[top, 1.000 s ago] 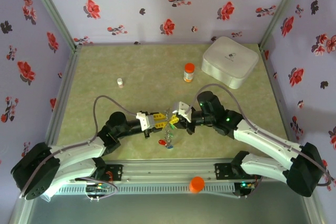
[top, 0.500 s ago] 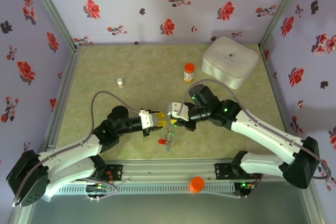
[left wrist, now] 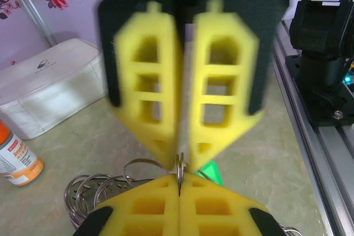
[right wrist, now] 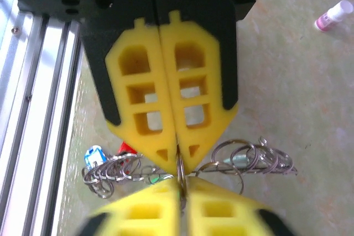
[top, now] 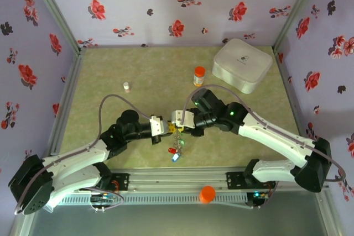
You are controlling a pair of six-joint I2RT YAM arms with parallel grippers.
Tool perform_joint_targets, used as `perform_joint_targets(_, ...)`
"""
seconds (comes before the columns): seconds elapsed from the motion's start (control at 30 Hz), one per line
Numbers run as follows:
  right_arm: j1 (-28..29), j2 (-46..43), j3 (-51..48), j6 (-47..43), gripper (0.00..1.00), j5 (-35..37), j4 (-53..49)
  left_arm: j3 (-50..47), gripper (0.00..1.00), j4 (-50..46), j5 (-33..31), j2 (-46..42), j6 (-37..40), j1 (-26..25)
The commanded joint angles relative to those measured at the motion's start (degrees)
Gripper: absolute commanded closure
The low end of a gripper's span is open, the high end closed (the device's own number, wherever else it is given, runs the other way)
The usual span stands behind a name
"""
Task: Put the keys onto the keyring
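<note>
1. At the far left of the top view, I see a small white vial (top: 126, 87) standing on the mottled green table (top: 94, 103), well apart from both arms.

2. The left gripper (top: 168, 129) reaches in from the left to the middle of the table. In the left wrist view, its yellow lattice fingers (left wrist: 138, 208) are pressed flat together with no gap between them. At their very tips they pinch the keyring (left wrist: 180, 165), a thin dark-grey metal hoop seen edge-on.

3. The keyring sits exactly between the two grippers, which face each other tip to tip. A row of small silver split rings (left wrist: 91, 192) is strung just beside the left fingertips.

4. The keys (top: 174, 152), tiny metal pieces with coloured plastic tags, cluster just on the near side of that meeting point. I can make out a red tag (top: 172, 151) and a blue tag (top: 175, 158) there. A green tag (left wrist: 210, 171) shows just past the left fingertips. I cannot tell whether the keys hang free or rest on the table.

5. The right gripper (top: 178, 126) comes in from the right. Its yellow fingers (left wrist: 227, 81) stand slightly parted, with a narrow gap running their length. Their tips flank the keyring, but I cannot tell whether they touch it.

6. Further right and back, a white bottle (top: 199, 75) with an orange cap stands upright. A rounded white plastic box (top: 242, 64) sits near the back right corner.
</note>
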Motion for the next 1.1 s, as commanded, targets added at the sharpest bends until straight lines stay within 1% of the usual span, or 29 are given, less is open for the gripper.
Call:
perform_joint_targets(0.0,-2.32,-6.45,-3.75,4.87,0.71,-4.8,7.71,0.02,1.0,3.91,-0.48,-0.96,-0.53,0.03)
perform_joint_targets(0.03,-3.68,-8.1,-5.51,6.96,0.68,-6.6,10.22,-1.08,1.0,6.54,-0.69,-0.99,-1.43,0.05)
perform_joint_targets(0.1,-5.56,-10.31,-8.98,10.96,0.68,-8.18,14.12,-3.37,1.0,12.64,-1.43,-0.73,-3.65,0.08)
perform_joint_targets(0.2,-6.04,-11.45,-12.85,14.62,0.68,-9.03,16.89,-6.24,1.0,21.28,-2.85,0.38,-6.63,0.04)
perform_joint_targets(0.3,-5.93,-11.92,-16.15,17.47,0.67,-9.55,18.94,-6.39,1.0,25.84,-3.78,1.11,-8.78,0.03)
perform_joint_targets(0.33,-5.92,-12.07,-17.32,18.32,0.66,-9.53,20.1,-7.97,1.0,26.64,-3.86,1.29,-9.13,0.03)
perform_joint_targets(0.43,-5.93,-11.99,-19.85,20.4,0.63,-9.99,24.03,-8.16,1.0,27.72,-3.86,1.56,-9.59,0.03)
perform_joint_targets(0.63,-5.96,-11.17,-22.89,22.11,0.63,-9.28,30.9,-8.65,1.0,29.63,-3.5,2.18,-10.5,-0.03)
perform_joint_targets(0.8,-5.94,-10.21,-23.33,22.13,0.63,-8.81,32.18,-8.93,1.0,30.89,-3.07,2.66,-11.14,-0.18)
perform_joint_targets(0.97,-5.9,-9.91,-23.33,22.14,0.67,-10.26,33.29,-8.9,1.0,32.31,-2.52,3.33,-11.77,-0.14)
perform_joint_targets(1.07,-5.89,-9.5,-23.18,22.1,0.73,-10.23,33.42,-8.59,1.0,33.88,-1.66,4.18,-12.49,-0.18)
